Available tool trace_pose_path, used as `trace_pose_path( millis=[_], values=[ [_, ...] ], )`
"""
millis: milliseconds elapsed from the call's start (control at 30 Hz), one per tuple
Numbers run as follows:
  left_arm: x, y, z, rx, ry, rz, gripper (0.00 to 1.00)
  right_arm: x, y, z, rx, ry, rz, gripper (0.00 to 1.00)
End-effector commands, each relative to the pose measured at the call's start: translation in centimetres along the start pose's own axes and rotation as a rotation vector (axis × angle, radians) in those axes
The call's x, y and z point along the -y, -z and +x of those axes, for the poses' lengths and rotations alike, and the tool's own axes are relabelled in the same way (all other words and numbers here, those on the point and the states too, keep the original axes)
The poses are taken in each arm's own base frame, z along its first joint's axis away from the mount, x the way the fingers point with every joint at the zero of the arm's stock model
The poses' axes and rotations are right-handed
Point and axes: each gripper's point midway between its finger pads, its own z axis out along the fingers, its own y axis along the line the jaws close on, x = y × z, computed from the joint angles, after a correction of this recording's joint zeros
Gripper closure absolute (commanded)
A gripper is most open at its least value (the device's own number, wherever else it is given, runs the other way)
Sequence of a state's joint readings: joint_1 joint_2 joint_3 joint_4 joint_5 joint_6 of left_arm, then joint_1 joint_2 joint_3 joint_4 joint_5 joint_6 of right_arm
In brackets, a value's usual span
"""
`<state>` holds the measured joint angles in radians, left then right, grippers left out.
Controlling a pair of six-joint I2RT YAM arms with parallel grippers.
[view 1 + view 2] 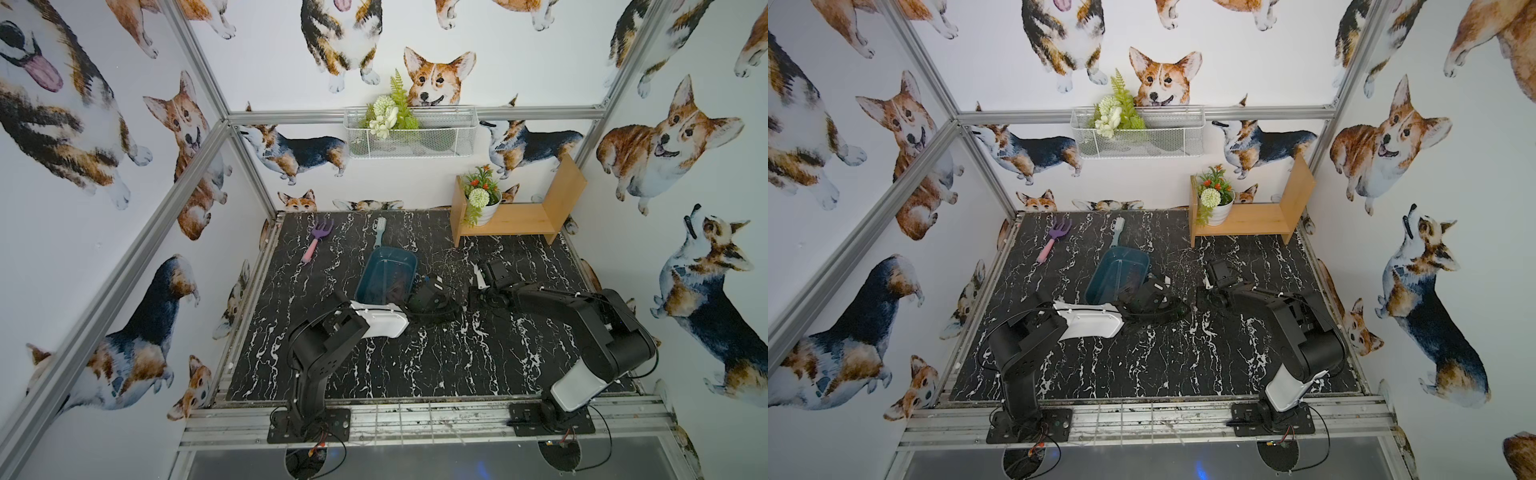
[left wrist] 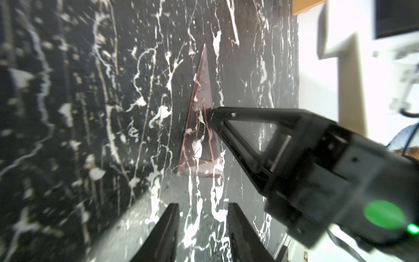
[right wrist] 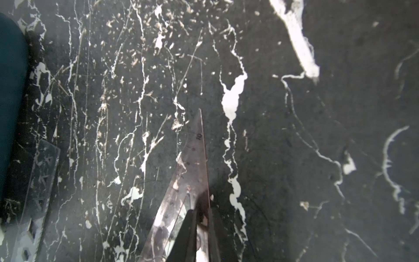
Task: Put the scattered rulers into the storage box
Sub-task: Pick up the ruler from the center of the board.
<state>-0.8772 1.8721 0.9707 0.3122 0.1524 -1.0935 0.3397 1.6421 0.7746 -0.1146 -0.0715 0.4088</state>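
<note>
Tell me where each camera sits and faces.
Both top views: high above arm bases, looking down over the table; left arm, right arm show.
Left wrist: on the left arm, looking past the open left end effector at the triangle ruler; right end effector shows, tip at it.
Right wrist: on the right arm, looking down at table, that ruler, tub; own end effector shows.
Shared: both wrists see the triangle ruler.
</note>
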Motion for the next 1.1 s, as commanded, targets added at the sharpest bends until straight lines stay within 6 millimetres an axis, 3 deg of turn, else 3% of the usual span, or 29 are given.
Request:
trace_pose_path(
  millis=[0,233,333,533,800,1067],
  values=[
    [-0.6,1.0,-0.6,0.038,-0.036,-0.041,0.59,2.8,1.4,7.0,-0.287,-0.023,0.122,0.80],
    [-0.2,1.8,-0.9,0.056,-0.051,-0.039,0.59,1.2,3.1,4.3,-0.237,0.021,0.122,0.60],
    [-0.1,1.9,-0.9,0.057,-0.050,-0.031,0.59,0.6,3.8,3.2,-0.220,0.046,0.134,0.56],
    [0.1,1.8,-0.8,0.054,-0.049,-0.019,0.59,0.6,4.3,2.8,-0.227,0.067,0.187,0.56],
    [0.4,1.5,-0.7,0.041,-0.053,-0.005,0.59,1.3,3.1,4.0,-0.264,0.090,0.247,0.60],
    [0.2,1.4,-0.5,0.033,-0.051,0.000,0.59,0.9,2.5,3.7,-0.257,0.090,0.240,0.63]
  ],
)
